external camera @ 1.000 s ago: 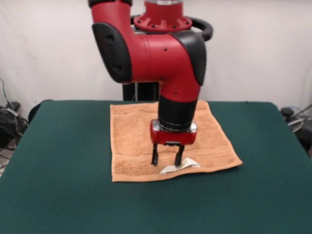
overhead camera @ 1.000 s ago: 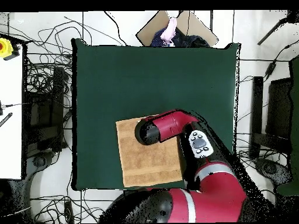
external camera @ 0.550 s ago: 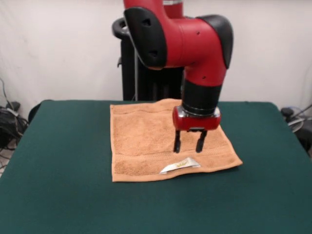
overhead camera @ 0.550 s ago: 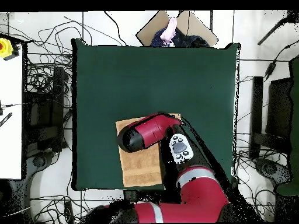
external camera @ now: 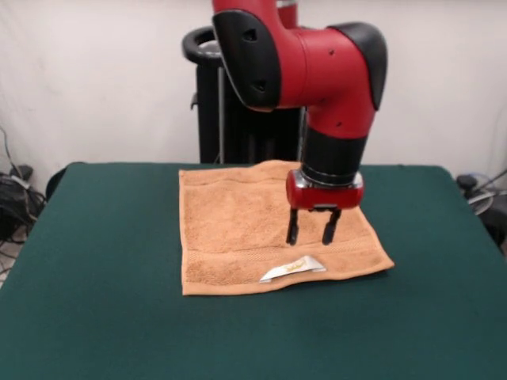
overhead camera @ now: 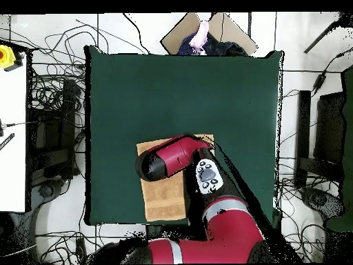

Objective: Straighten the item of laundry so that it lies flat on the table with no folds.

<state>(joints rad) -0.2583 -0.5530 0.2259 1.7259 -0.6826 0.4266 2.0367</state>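
Towel [external camera: 261, 229] first: it is lying spread on the green desk [external camera: 95, 301], toward the far middle of it in the front view, roughly square, with its woven band running along the near edge and its small white label [external camera: 293, 268] sitting on that band; I am seeing no fold or doubled corner in it, only a slight skew against the desk's edges; in the overhead view my arm is covering much of it, so I am judging its flatness from the front view alone.

My claw [external camera: 310, 237] is hanging above the towel's right half, just behind the label, open and holding nothing, fingertips clear of the cloth; a second ago it was lower and further left, down at the label with its tips almost on the cloth; since then I have been lifting and swinging to the right, and over the last half second I am only drifting a little further up and right; the towel is lying exactly as it was through all of this, label included.

I am reading that as a release and a withdrawal; the straightening looks done or very nearly so; what remains, in my judgement, is pulling clear so the whole cloth can be checked.
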